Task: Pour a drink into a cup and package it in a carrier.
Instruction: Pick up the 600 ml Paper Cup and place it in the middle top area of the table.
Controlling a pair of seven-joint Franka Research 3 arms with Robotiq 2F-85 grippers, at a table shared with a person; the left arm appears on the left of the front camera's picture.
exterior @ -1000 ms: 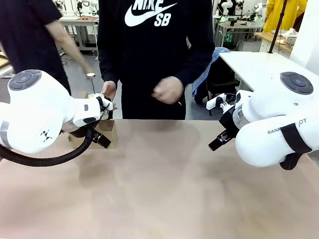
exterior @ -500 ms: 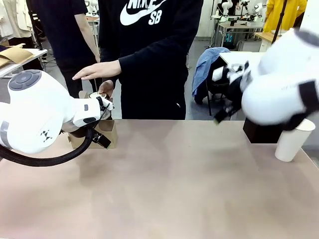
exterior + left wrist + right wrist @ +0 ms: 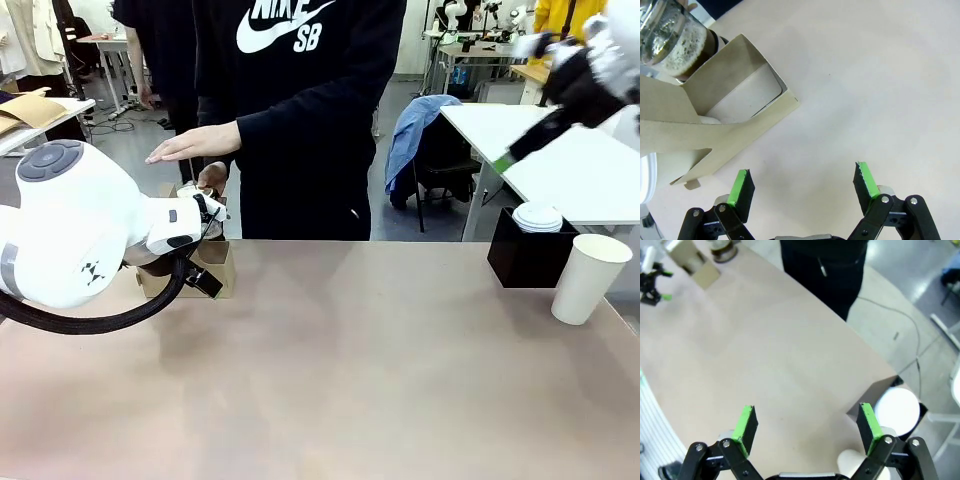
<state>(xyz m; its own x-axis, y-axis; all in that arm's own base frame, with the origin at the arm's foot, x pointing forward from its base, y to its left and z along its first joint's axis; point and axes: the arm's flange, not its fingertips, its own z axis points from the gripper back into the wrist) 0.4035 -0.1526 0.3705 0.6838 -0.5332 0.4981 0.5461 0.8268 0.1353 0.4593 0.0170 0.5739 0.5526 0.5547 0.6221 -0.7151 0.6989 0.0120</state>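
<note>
Two pincers, both spread wide and both empty. Farthest left, the left gripper (image 3: 802, 182) hangs over bare tabletop (image 3: 880, 75). In its wrist view we find the carrier (image 3: 725, 117) at 10 o'clock of it, just beside one green pad (image 3: 740, 184) yet apart from it. The carrier's long axis runs from 8 o'clock to 2 o'clock there, and we look straight into one open pocket with a pale floor. From the front we get its brown side wall under the left arm (image 3: 70, 230) instead. Beyond the carrier, at 11 o'clock, the drink (image 3: 682, 50) sits dark and foamy in a glass jug (image 3: 662, 22). From the front, a person's hand (image 3: 195, 143) is held flat at 12 o'clock above the carrier.

Moving right, a black box (image 3: 525, 265) topped with white lids (image 3: 538, 216) stands near the table's right edge. The paper cup (image 3: 590, 278) is upright at its 4 o'clock, mouth up. The right gripper (image 3: 805, 427) is raised high. Its wrist view looks down on the table, with the cup at 5 o'clock, the box at 3 o'clock and the carrier far off at 11 o'clock.
</note>
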